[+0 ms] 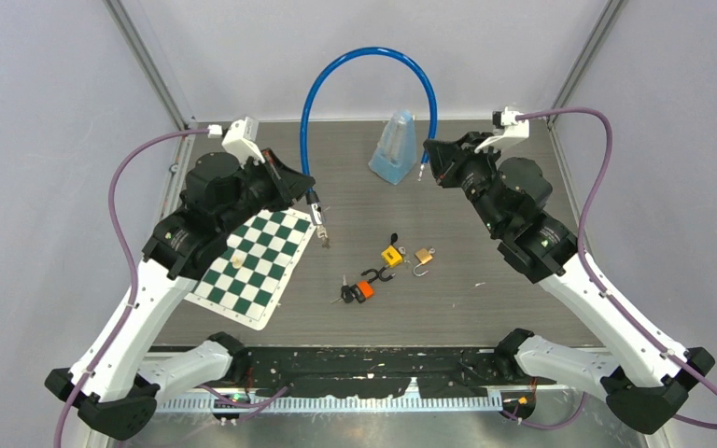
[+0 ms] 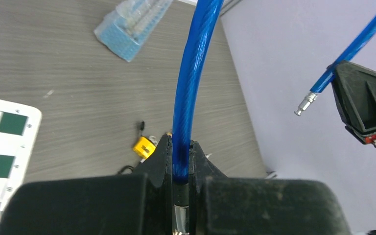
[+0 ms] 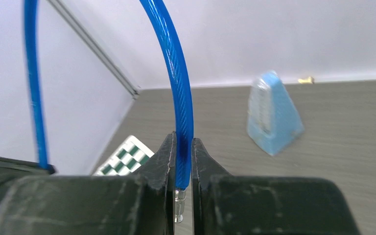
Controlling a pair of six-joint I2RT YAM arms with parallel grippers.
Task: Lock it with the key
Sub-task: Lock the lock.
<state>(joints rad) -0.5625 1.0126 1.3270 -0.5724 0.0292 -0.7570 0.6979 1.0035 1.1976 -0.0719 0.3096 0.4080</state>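
blue cable [image 2: 191, 73] | left claw [image 2: 178, 147] pinches one end | right claw [image 3: 182, 142] pinches other

cable [image 1: 364, 53]: blue | board [image 1: 257, 261]: green-white checks | pyramid [image 1: 394, 147]: pale blue | desk [image 1: 476, 247]: grey, streaked | padlock [image 1: 424, 255]: brass | small lock [image 1: 391, 255]: yellow

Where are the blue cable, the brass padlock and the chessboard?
blue cable [image 2: 197, 58], left wrist view, middle of its blue sheath.
brass padlock [image 1: 424, 255], top external view, on its brass body.
chessboard [image 1: 263, 273], top external view, a bare square near its right edge.
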